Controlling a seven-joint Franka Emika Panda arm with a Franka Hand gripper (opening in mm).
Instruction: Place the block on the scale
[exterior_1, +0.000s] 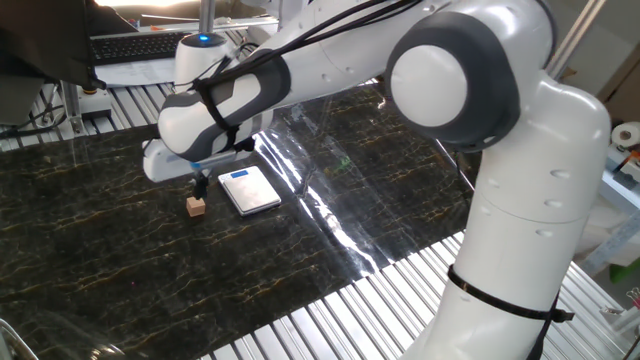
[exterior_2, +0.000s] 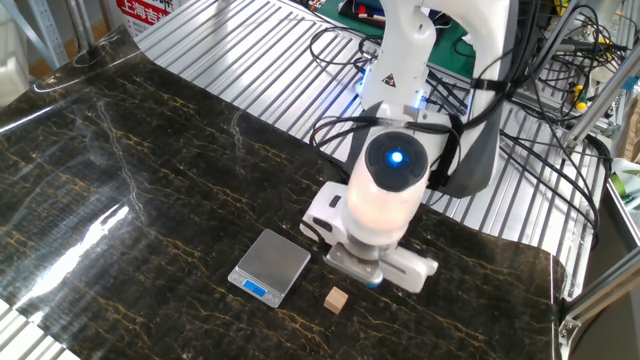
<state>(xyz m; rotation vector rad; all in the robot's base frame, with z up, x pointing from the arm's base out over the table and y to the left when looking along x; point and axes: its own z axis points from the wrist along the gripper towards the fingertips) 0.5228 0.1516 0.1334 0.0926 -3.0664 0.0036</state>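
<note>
The block (exterior_1: 195, 206), a tiny brown wooden cube, lies on the dark marble tabletop just left of the scale (exterior_1: 249, 189), a small flat silver-white square with a blue display strip. In the other fixed view the block (exterior_2: 337, 299) lies right of the scale (exterior_2: 270, 266). My gripper (exterior_1: 199, 186) hangs just above the block, slightly behind it, with nothing in it. Only a dark bit of the fingers shows below the white hand, so their spread is unclear. In the other fixed view the hand (exterior_2: 372, 262) hides the fingers.
Ribbed metal tabletop (exterior_2: 250, 40) surrounds the dark marble mat (exterior_1: 110, 250). A keyboard (exterior_1: 140, 45) lies at the back. Cables (exterior_2: 520, 120) trail behind the arm's base. Glare shines on the mat right of the scale.
</note>
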